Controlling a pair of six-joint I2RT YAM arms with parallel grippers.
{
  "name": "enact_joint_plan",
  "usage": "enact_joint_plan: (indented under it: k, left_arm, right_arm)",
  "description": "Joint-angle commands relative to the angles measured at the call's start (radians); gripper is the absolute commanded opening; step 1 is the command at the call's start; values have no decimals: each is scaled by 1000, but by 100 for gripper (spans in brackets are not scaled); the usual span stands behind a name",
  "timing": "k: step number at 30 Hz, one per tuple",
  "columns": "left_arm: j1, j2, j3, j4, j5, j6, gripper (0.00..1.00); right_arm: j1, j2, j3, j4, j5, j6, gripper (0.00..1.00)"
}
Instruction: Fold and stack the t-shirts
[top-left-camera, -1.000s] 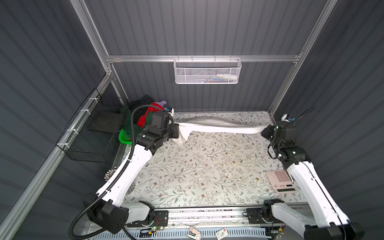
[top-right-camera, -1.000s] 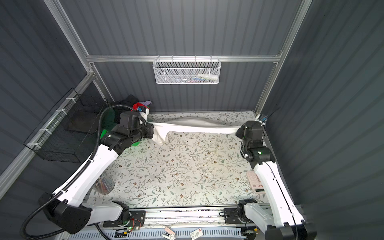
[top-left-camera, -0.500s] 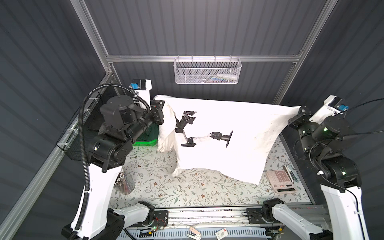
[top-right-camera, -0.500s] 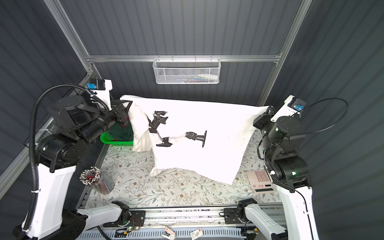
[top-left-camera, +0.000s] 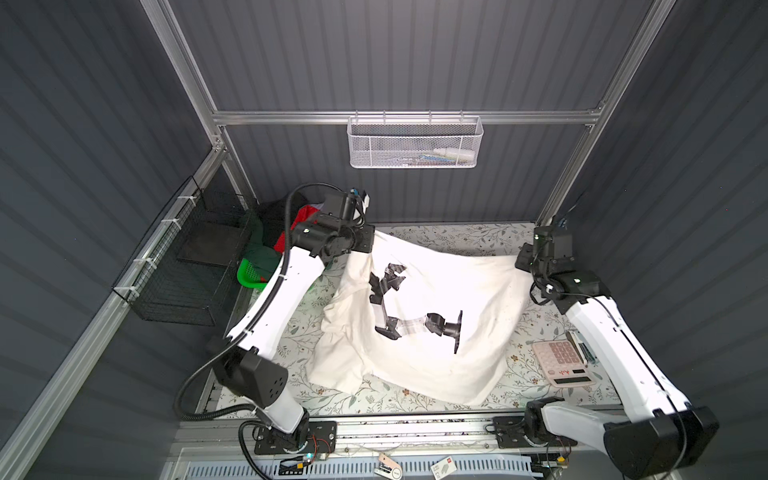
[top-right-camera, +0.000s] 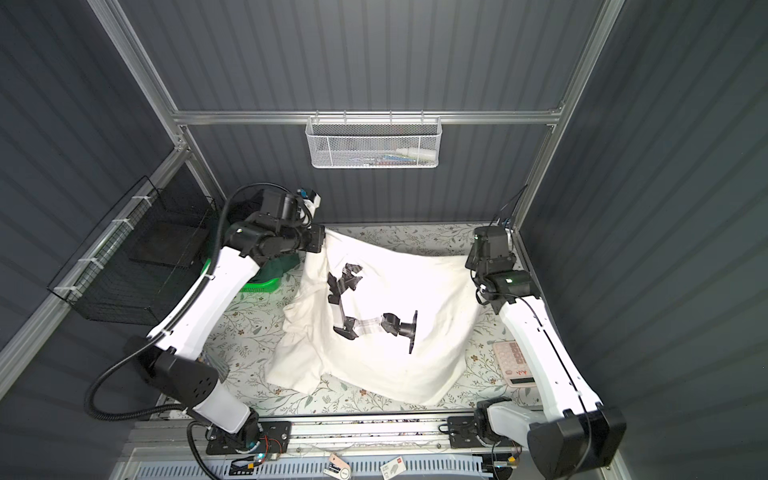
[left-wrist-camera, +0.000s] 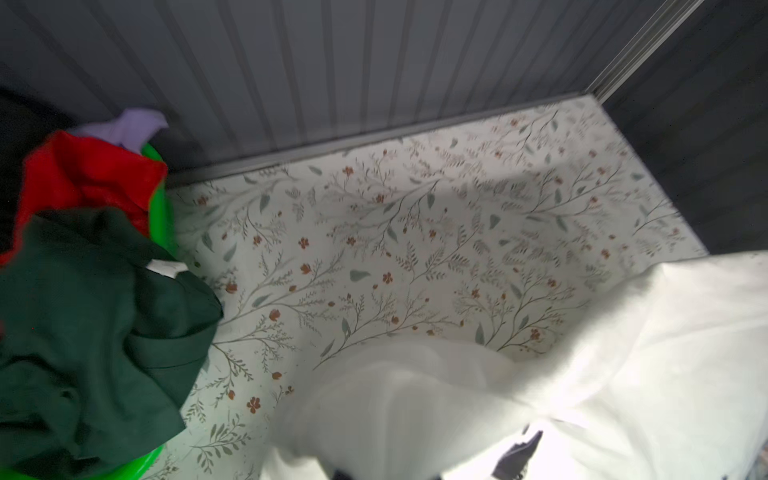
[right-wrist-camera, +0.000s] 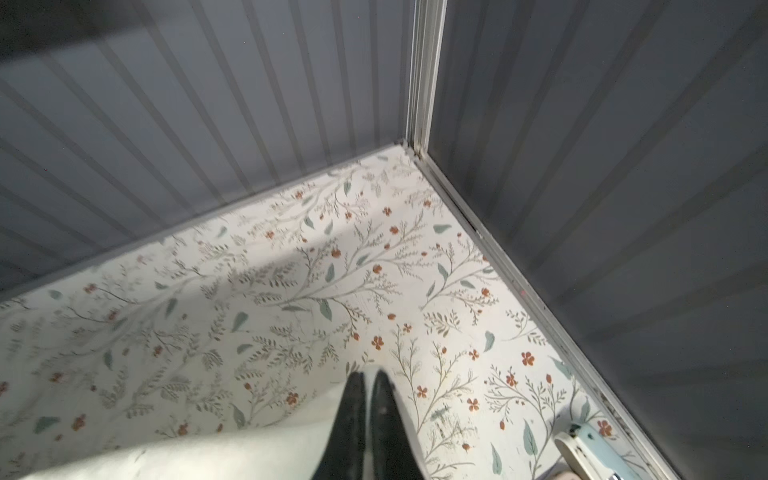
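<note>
T-shirt (top-left-camera: 457, 282), print up, spread left-right

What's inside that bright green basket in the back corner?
A heap of cloth fills the green basket: a dark green t-shirt draped over its rim, a red t-shirt against it, a lavender t-shirt peeking out. Anything beneath them is covered.

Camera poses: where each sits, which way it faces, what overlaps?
Top views: overhead front, looking down toward back wall; left arm, right arm, white t-shirt, table.
Left wrist: on left arm, faces back wall, green basket; jaws mostly hidden by shirt.
Right wrist: on right arm, faces back-right corner; right gripper shut on shirt.
Shared by all: shirt, table.
</note>
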Motion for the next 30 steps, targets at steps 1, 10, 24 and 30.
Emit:
enact_joint_plan:
  k: [1, 10, 24, 30]
  left_arm:
    - [8, 137, 27, 93, 0, 67, 0]
    - [26, 663, 572, -11, -99, 170, 0]
    - [121, 671, 511, 107, -126, 140, 100]
    - [113, 440, 156, 249, -97, 138, 99]
  right_arm:
    - [-39, 87, -16, 84, -73, 21, 0]
    - [-96, 522, 236, 31, -165, 27, 0]
    - [-182, 796, 583, -111, -231, 36, 71]
    - [-181, 621, 407, -36, -328, 79, 92]
